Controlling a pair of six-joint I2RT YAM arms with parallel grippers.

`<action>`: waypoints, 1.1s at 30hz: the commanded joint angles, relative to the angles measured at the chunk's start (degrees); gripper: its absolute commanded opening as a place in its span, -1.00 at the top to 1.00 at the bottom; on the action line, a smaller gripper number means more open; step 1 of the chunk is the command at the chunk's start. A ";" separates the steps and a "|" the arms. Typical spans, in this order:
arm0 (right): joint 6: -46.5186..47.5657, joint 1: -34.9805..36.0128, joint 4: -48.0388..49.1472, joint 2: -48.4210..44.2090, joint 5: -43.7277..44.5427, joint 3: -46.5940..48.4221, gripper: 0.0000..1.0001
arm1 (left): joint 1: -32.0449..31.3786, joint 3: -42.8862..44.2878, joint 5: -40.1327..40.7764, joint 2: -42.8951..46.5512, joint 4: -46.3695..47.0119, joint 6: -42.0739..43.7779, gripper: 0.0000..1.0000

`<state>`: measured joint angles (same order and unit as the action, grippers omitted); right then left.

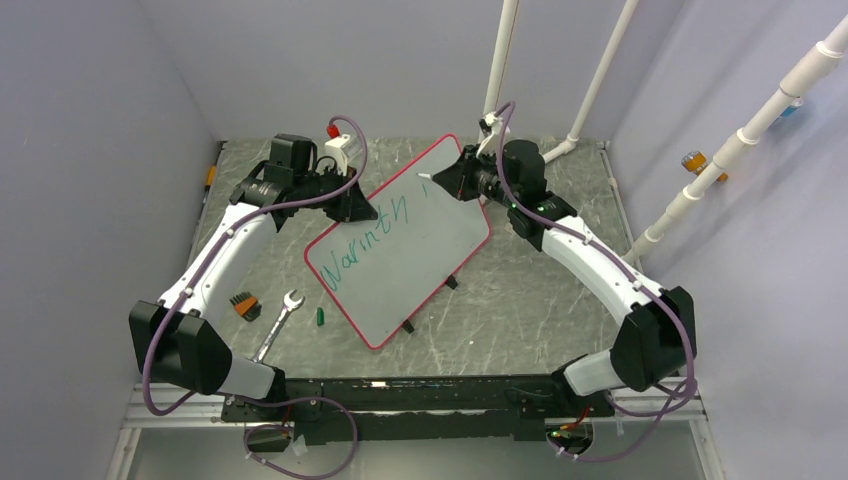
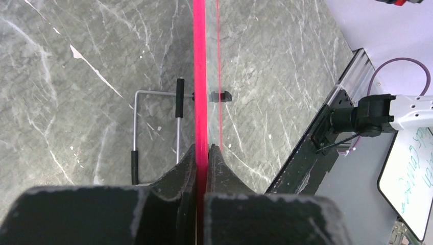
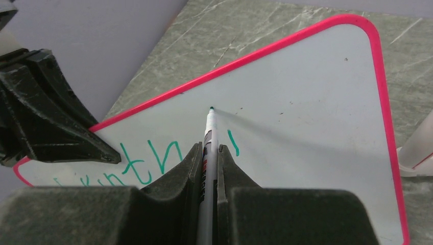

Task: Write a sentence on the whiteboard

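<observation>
Obscured or uncertain:
- The sentence (image 1: 367, 238) is small in the top view. Green letters resembling "Warmth" and one further stroke can be read.
- In the right wrist view its 9 o'clock end is partly covered by the right claw's own fingers.
- The left wrist camera sees the whiteboard (image 2: 199, 76) edge-on, so only the red rim shows and the writing face is out of sight.
- Whether the marker (image 3: 209, 130) tip touches the board or sits just above it cannot be settled.
- A small orange-and-black item (image 1: 243, 304) toward 8 o'clock is too small to identify.

Claws:
- The left claw (image 2: 201, 153) is pressed together on the red rim, a finger on each face of the board.
- From above it grips the whiteboard (image 1: 400, 245) on the long edge at about 11 o'clock.
- The right claw (image 3: 208, 150) pinches the marker barrel, tip pointing to 9 o'clock, just beyond the last green stroke.
- From above, this claw (image 1: 447, 181) is over the board's 1 o'clock corner.

Position:
- The whiteboard sits mid-bench (image 1: 520, 300), skewed, with its long axis running from 7 to 1 o'clock.
- A wire stand (image 2: 155, 127) shows beside its rim.
- A wrench (image 1: 280, 322) and a green cap (image 1: 320, 316) lie near its 7 o'clock corner.
</observation>
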<state>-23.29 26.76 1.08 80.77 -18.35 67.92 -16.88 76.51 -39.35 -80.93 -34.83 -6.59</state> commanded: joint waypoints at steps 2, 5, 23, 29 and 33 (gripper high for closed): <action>-1.11 -0.02 3.77 2.11 -0.24 2.96 1.00 | -1.75 -1.38 2.17 0.24 -0.11 8.04 1.00; -0.78 0.01 3.51 2.25 0.59 2.16 1.00 | -1.75 -1.36 2.26 0.27 -0.14 8.08 1.00; 1.31 -0.32 0.69 -0.18 5.38 0.06 1.00 | -1.75 -1.32 2.44 -0.02 -0.15 8.08 1.00; 0.52 -0.31 2.57 -3.25 4.00 -2.59 1.00 | -1.75 -1.32 2.52 -0.12 -0.16 8.08 1.00; 0.23 -0.31 3.70 -6.09 4.22 -4.83 1.00 | -1.75 -1.20 2.48 -0.11 -0.15 8.03 1.00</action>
<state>-23.38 26.65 2.26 78.81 -14.98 64.69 -16.97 76.51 -39.16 -80.93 -34.79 -6.61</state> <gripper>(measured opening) 0.123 0.066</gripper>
